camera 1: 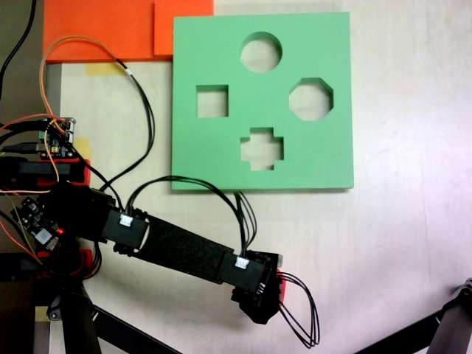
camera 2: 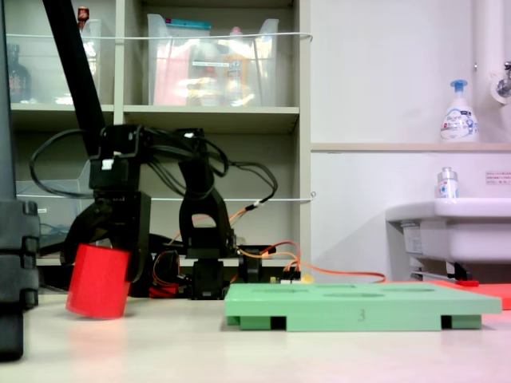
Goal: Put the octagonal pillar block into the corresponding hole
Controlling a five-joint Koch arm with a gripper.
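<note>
The octagonal pillar block (camera 2: pixel 98 281) is a red foam prism, tilted, with its lower edge at or just above the table in the second exterior view. My gripper (camera 2: pixel 108 257) is shut on it from above. In the first exterior view my gripper (camera 1: pixel 262 293) is near the bottom centre and hides the block except for a red sliver (camera 1: pixel 281 286). The green board (camera 1: pixel 221 158) lies flat above my gripper in the first exterior view. The corresponding hole (camera 1: pixel 310 99), eight-sided, is on its right side and empty. In the second exterior view the board (camera 2: pixel 359 307) lies to the right of the block.
The board also has a round cutout (camera 1: pixel 261 51), a square cutout (camera 1: pixel 212 101) and a cross cutout (camera 1: pixel 262 147). Orange foam sheets (camera 1: pixel 103 29) lie at the top left. A circuit board with wires (camera 1: pixel 55 136) sits by the arm's base. Tripod legs (camera 1: pixel 450 324) cross the bottom right.
</note>
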